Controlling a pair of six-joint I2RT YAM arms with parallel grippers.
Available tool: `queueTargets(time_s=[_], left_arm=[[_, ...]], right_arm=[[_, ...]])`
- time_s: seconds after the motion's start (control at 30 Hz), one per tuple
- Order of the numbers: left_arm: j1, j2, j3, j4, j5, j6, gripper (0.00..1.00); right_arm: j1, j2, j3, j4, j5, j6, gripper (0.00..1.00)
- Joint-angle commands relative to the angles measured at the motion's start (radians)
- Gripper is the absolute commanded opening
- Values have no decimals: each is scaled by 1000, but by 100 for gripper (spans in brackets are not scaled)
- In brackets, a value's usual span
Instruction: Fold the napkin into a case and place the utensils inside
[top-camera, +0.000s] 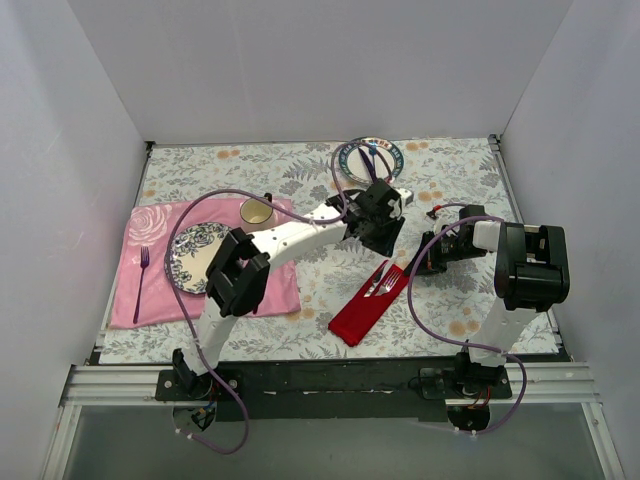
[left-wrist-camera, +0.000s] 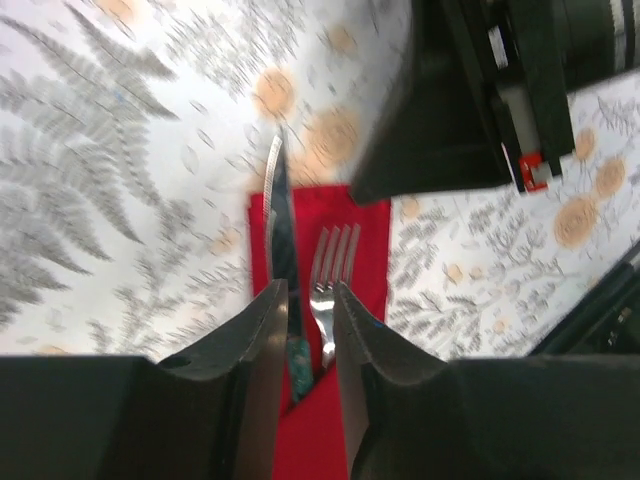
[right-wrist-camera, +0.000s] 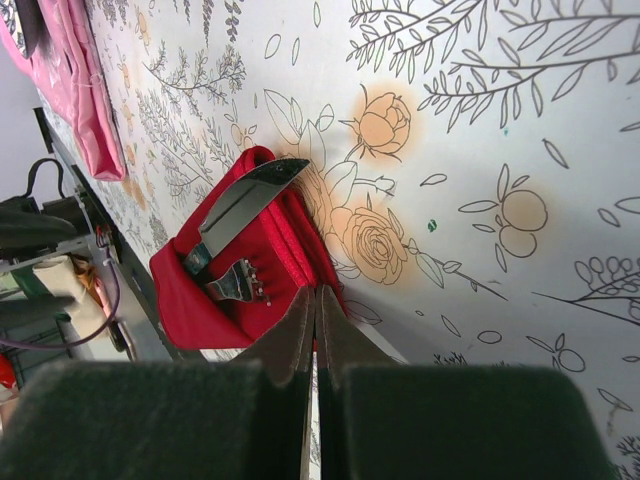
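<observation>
Red cloth napkin (top-camera: 355, 318), folded as case, pocketing teal-handled silver fork and knife (top-camera: 381, 284); my left jaws hover slightly parted, empty; right jaws closed, pinching the napkin's edge.

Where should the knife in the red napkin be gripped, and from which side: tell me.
Best grip the knife by its bare blade, the part clear of the napkin; its teal handle sits mostly tucked in the pocket. Come down from above, closing across the narrow width, minding the fork lying close beside it.
</observation>
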Motion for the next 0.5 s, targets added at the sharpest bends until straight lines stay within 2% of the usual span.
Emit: queueTargets(time_s=[0.0, 0.07, 0.23, 0.37, 0.47], left_arm=[[83, -7, 72, 75, -18, 0, 21], [106, 7, 61, 116, 33, -8, 17], [114, 7, 10, 268, 94, 17, 17], [114, 82, 114, 220, 96, -12, 18], [114, 120, 133, 210, 104, -41, 21]], right_arm=[[1, -17, -4, 12, -18, -3, 1], [1, -18, -2, 11, -23, -1, 1], [1, -15, -1, 14, -32, 3, 1], [1, -15, -4, 17, -35, 6, 1], [1, -12, -5, 15, -37, 6, 1]])
